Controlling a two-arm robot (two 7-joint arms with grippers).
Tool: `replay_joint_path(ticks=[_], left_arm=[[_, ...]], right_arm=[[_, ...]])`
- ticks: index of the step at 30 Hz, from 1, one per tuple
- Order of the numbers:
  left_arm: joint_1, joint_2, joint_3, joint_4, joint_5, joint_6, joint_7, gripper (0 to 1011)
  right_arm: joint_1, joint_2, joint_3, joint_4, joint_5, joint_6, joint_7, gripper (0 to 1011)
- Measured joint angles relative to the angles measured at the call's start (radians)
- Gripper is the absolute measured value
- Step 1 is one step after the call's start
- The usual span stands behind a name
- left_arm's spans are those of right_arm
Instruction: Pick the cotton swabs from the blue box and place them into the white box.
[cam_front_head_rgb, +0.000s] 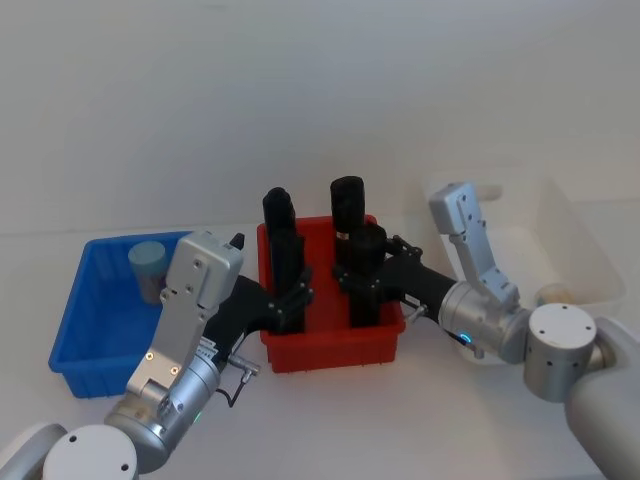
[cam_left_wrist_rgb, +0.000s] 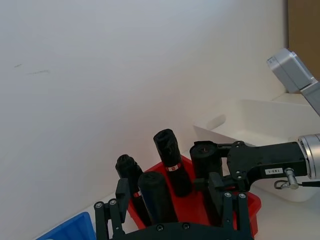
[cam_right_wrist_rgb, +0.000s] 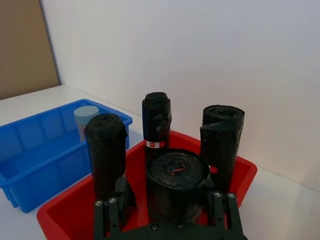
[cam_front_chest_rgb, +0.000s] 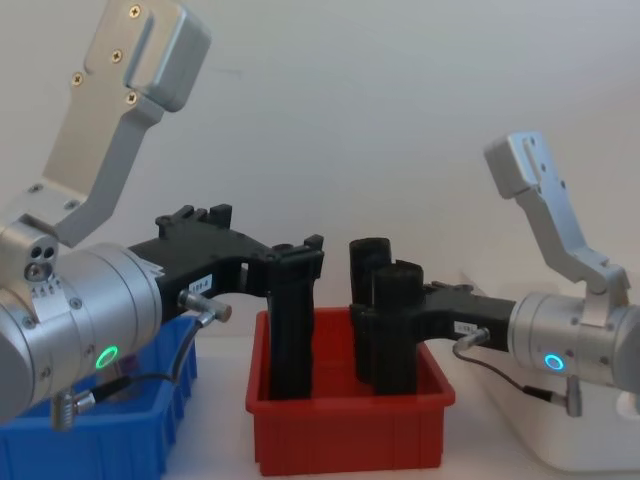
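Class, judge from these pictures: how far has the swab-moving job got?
Done: uncertain; a small pale thing lies in the white box. In hand: nothing; the left gripper and right gripper sit at black rolls in the red bin. Left: one cotton swab jar in the blue box.

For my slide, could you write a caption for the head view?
Both grippers, left gripper and right gripper, at black rolls in the red bin; cotton swabs in blue box.

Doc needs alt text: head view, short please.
Both grippers reach into a red bin of upright black rolls: left gripper around one roll, right gripper around another. The blue box, left, holds one cotton swabs jar; the white box sits right.
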Motion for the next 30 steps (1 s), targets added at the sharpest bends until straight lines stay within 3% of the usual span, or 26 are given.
replay_joint_path(ticks=[10,11,15,21,30], left_arm=[[0.0,0.0,0.0,0.0,0.0,0.0,0.0,1004],[0.0,0.0,0.0,0.0,0.0,0.0,0.0,1004],[0.0,0.0,0.0,0.0,0.0,0.0,0.0,1004],[0.0,0.0,0.0,0.0,0.0,0.0,0.0,1004],[0.0,0.0,0.0,0.0,0.0,0.0,0.0,1004]], right_arm=[[0.064,-0.025,-0.003,0.118,0.004,-0.049,0.01,680],[0.066,-0.026,-0.003,0.122,0.006,-0.052,0.011,610],[0.069,-0.027,0.0,0.124,0.014,-0.058,0.011,525],[0.032,-0.015,0.009,0.037,0.038,-0.049,0.005,487],[-0.069,0.02,0.025,-0.192,0.087,0.002,-0.045,464]])
